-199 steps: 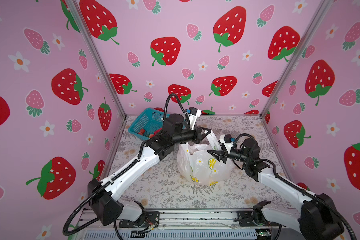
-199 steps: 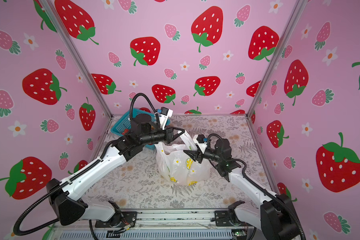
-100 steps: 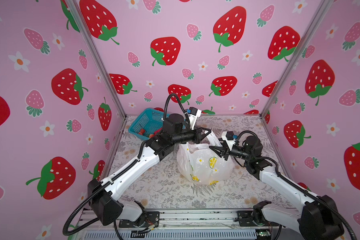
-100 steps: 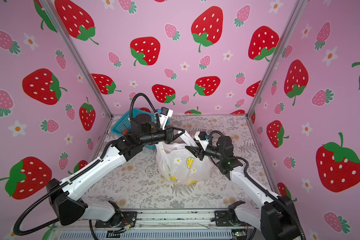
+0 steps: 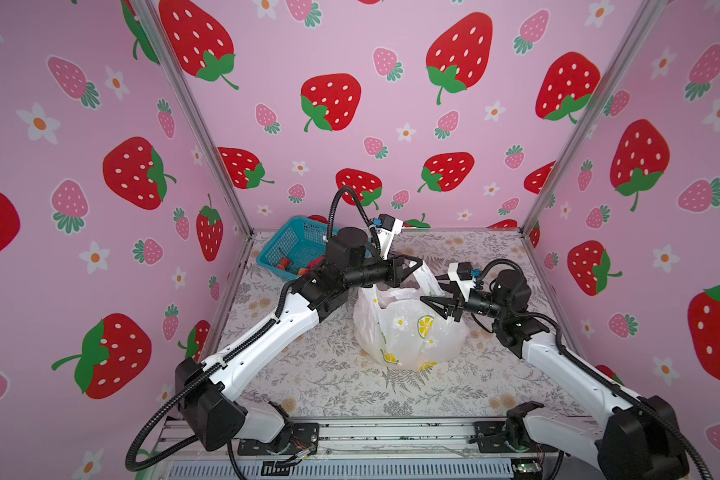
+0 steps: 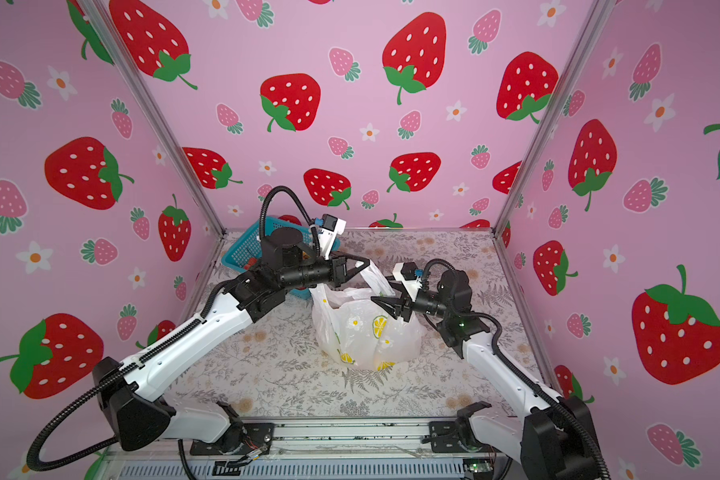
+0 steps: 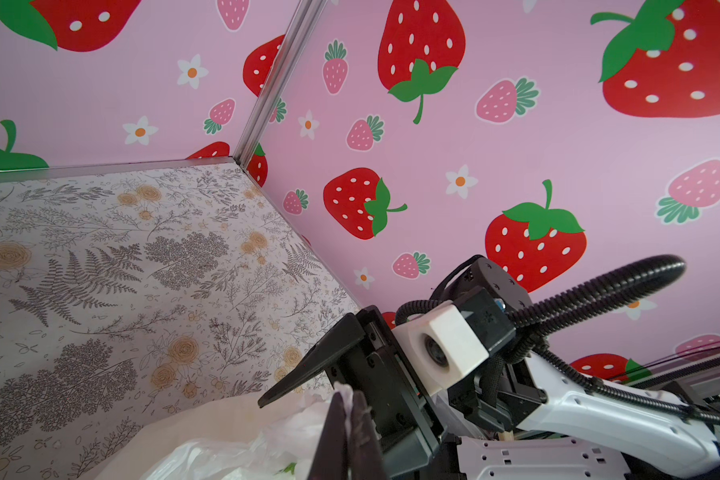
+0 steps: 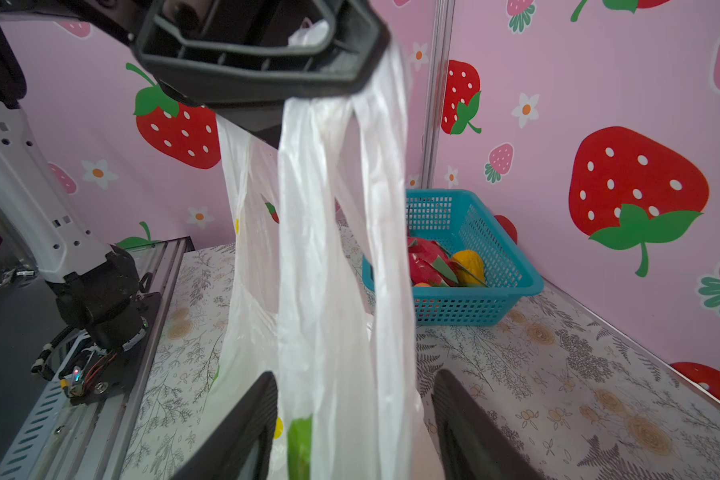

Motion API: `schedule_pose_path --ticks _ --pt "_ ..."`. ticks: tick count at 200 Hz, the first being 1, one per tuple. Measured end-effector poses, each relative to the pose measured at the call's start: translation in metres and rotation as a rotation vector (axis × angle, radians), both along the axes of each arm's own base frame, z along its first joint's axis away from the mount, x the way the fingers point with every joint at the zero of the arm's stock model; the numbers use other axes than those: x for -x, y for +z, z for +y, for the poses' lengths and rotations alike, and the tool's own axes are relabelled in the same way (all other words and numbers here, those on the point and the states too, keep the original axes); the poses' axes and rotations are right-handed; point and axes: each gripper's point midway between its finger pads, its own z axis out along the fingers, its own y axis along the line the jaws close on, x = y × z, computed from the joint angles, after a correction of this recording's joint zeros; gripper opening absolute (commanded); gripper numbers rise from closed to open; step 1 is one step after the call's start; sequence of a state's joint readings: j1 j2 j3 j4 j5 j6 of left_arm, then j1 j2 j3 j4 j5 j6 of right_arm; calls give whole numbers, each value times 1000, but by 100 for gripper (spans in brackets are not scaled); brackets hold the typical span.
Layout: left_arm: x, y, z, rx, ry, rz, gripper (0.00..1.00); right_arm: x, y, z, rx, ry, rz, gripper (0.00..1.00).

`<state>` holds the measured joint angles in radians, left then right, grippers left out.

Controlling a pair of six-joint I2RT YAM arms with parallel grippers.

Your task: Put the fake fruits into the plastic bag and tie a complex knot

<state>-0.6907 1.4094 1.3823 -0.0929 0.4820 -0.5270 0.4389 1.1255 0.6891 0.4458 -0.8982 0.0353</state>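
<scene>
In both top views the plastic bag (image 5: 408, 328) sits mid-table, its handle pinched tight and lifted by the left gripper (image 5: 412, 266); the right gripper (image 5: 435, 301) hangs half open over the bag's top. The left wrist view shows plastic between clamped fingers (image 7: 337, 432). The right wrist view shows handle strips between spread fingers (image 8: 242, 432), and fruits (image 8: 445, 266) in the basket (image 8: 474, 299).
</scene>
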Motion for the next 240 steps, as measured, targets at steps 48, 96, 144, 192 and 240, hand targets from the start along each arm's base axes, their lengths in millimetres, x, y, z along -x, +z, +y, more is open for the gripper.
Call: schedule_pose_path --ticks 48,96,144,192,240 --pt "0 0 0 0 0 -1 7 -1 7 0 -14 7 16 4" --pt "4 3 -1 -9 -33 -43 53 -11 5 -4 -20 -44 60 0" --pt "32 26 6 -31 -107 -195 67 -25 -1 -11 -26 -103 121 0" --pt "79 71 41 -29 -142 -455 75 -35 -16 -11 -17 -125 194 0" --pt "74 38 111 -119 50 -545 78 -38 -15 -12 -18 -131 203 0"
